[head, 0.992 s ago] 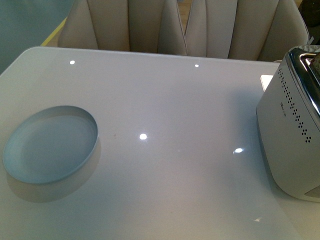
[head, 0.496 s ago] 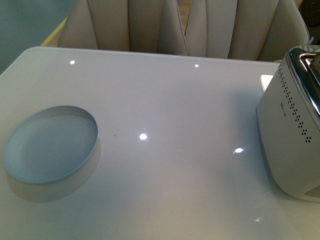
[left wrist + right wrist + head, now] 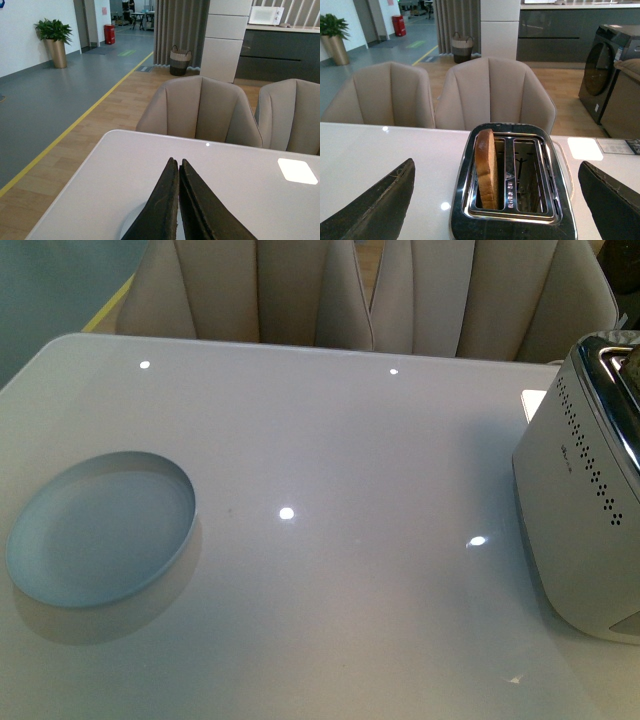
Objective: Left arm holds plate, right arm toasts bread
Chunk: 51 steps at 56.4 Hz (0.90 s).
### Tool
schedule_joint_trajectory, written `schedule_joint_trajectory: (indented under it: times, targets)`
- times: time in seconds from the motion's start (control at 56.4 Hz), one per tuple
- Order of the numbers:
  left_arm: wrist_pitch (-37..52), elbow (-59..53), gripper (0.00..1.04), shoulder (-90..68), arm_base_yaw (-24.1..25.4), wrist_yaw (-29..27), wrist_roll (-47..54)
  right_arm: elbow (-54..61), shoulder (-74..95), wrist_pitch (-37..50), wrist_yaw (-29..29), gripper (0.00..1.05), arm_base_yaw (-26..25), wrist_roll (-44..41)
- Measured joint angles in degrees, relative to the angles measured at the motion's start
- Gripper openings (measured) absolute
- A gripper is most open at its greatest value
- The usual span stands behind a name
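Nothing has shifted across the last second in the front view: plate, table and toaster sit exactly where they did, and neither arm shows there.

Far left on the white table (image 3: pixel 330 440), the plate (image 3: pixel 100 530) lies flat near the table's left edge, its upright rim clear on the near and right sides, with nothing on it. From its right rim a wide stretch of bare glossy tabletop runs across the middle to the toaster (image 3: pixel 585 510), which stands at the right edge of the picture, cut off by the frame. Two beige chairs (image 3: pixel 370 295) are drawn up along the far edge of the table.

In the left wrist view the left gripper (image 3: pixel 178 200) has its two dark fingers pressed together with only a hairline seam between them, holding nothing, above the pale curve of the plate's rim.

In the right wrist view the right gripper (image 3: pixel 500 200) is spread wide, one finger at each side of the toaster. The bread (image 3: pixel 485 167) stands upright in one of the two slots, its rounded crust above the chrome top; the other slot holds nothing.
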<state>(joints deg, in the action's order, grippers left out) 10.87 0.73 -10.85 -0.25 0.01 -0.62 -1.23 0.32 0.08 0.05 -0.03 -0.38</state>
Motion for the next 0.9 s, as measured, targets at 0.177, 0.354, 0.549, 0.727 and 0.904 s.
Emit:
schedule_joint_trajectory:
  times: [0.177, 0.354, 0.549, 0.727, 0.904]
  targets:
    - [-10.5, 0.0, 0.03, 10.0, 0.0, 0.0, 0.0, 0.0, 0.0, 0.0, 0.0, 0.96, 0.0, 0.0]
    - [-10.8, 0.0, 0.03, 10.5, 0.0, 0.0, 0.0, 0.0, 0.0, 0.0, 0.0, 0.96, 0.0, 0.0]
    - [-10.8, 0.0, 0.03, 10.5, 0.0, 0.0, 0.0, 0.0, 0.0, 0.0, 0.0, 0.96, 0.0, 0.0]
    - [-10.8, 0.0, 0.04, 10.5, 0.0, 0.0, 0.0, 0.0, 0.0, 0.0, 0.0, 0.96, 0.0, 0.0]
    - [-10.8, 0.0, 0.36, 10.5, 0.0, 0.0, 0.0, 0.0, 0.0, 0.0, 0.0, 0.96, 0.0, 0.0]
